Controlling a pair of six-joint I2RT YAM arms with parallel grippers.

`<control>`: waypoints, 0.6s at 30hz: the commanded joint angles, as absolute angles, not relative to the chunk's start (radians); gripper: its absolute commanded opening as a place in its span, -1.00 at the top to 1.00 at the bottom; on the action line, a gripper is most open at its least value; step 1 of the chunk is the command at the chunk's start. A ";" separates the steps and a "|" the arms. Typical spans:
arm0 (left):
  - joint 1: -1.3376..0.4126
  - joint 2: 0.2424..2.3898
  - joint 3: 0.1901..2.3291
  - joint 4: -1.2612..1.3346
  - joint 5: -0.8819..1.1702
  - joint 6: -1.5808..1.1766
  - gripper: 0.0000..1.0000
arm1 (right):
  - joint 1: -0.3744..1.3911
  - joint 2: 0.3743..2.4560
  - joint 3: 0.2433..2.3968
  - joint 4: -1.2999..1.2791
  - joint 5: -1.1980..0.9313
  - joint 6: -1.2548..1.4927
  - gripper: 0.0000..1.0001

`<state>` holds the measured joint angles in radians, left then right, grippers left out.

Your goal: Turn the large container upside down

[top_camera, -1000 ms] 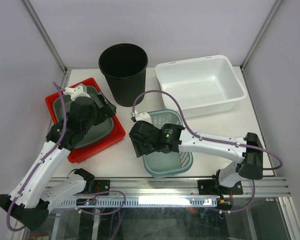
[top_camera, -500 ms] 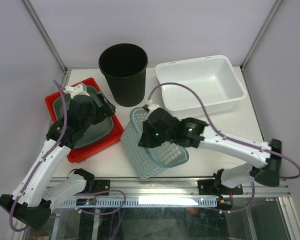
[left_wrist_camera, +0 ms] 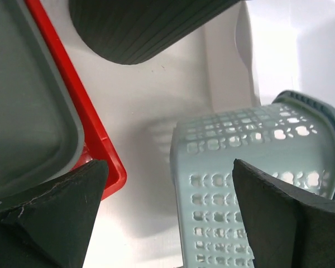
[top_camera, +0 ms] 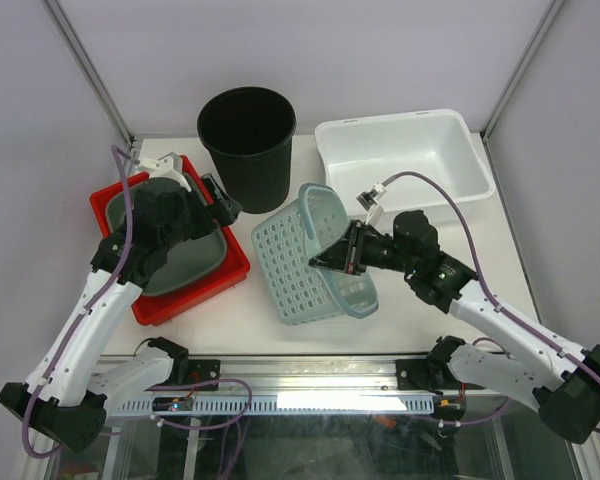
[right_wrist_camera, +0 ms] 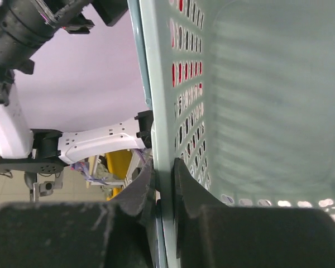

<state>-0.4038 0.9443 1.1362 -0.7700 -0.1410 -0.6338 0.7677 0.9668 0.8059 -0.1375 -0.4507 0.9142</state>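
Since the earlier frame the basket [top_camera: 300, 265] has been lifted from its flat place on the table [top_camera: 250, 330] and tipped onto its side, and the right arm has swung out to the right. The left arm is almost where it was.

The right gripper [right_wrist_camera: 166, 187] pinches the basket's side wall close to the rim, one finger inside and one outside, pressed together on the thin plastic. The basket is in the middle of the table. Its bottom faces left toward the red tray [top_camera: 195, 290] and its open mouth faces right toward the right arm. I cannot tell if its lower edge touches the table.

The upper corner of the rim is near the foot of the black bucket [top_camera: 247, 140], with a small strip of table between them. It is also just beside the front left corner of the white tub [top_camera: 405, 165]; whether they touch is not clear. On the left a narrow band of table separates the basket from the red tray's edge. More open table lies in front, toward the near edge.

The left gripper [left_wrist_camera: 170, 167] hangs with its fingers spread wide and holds nothing. It is above the right edge of the red tray and the grey-green bin [top_camera: 185, 260] that sits in it.
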 commanded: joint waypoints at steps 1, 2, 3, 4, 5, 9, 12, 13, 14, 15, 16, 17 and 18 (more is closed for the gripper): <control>-0.395 0.965 1.145 -0.686 -0.001 -0.582 -0.98 | 0.655 0.936 0.633 0.017 -0.586 1.068 1.00; -0.395 0.968 1.143 -0.680 0.021 -0.575 -0.98 | 0.636 0.927 0.601 0.049 -0.586 1.068 1.00; -0.395 0.971 1.140 -0.673 0.038 -0.571 -0.98 | 0.617 0.916 0.568 0.082 -0.586 1.068 1.00; -0.394 0.974 1.136 -0.665 0.054 -0.566 -0.98 | 0.598 0.905 0.539 0.119 -0.586 1.068 1.00; -0.394 0.975 1.132 -0.661 0.067 -0.563 -0.98 | 0.584 0.894 0.517 0.139 -0.586 1.068 1.00; -0.395 0.986 1.109 -0.631 0.139 -0.560 -0.98 | 0.524 0.873 0.465 0.055 -0.586 1.068 1.00; -0.395 0.990 1.081 -0.606 0.172 -0.572 -0.98 | 0.498 0.854 0.428 0.007 -0.586 1.068 1.00; -0.394 0.989 1.067 -0.593 0.186 -0.577 -0.98 | 0.494 0.845 0.422 -0.016 -0.586 1.068 1.00; -0.394 0.991 1.055 -0.581 0.197 -0.583 -0.98 | 0.487 0.837 0.420 -0.044 -0.586 1.068 1.00; -0.395 0.992 1.041 -0.572 0.211 -0.590 -0.98 | 0.480 0.834 0.425 -0.080 -0.586 1.068 1.00; -0.394 0.995 1.029 -0.564 0.227 -0.595 -0.98 | 0.475 0.832 0.431 -0.116 -0.586 1.068 1.00; -0.395 0.998 1.019 -0.556 0.241 -0.599 -0.98 | 0.471 0.832 0.443 -0.161 -0.606 1.094 0.63; -0.394 0.999 1.011 -0.551 0.251 -0.604 -0.98 | 0.469 0.831 0.459 -0.209 -0.561 1.030 0.10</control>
<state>-0.4038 0.9970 1.0401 -0.6350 0.1596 -0.5861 0.4866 0.8291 0.4522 0.0372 -0.5919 1.1069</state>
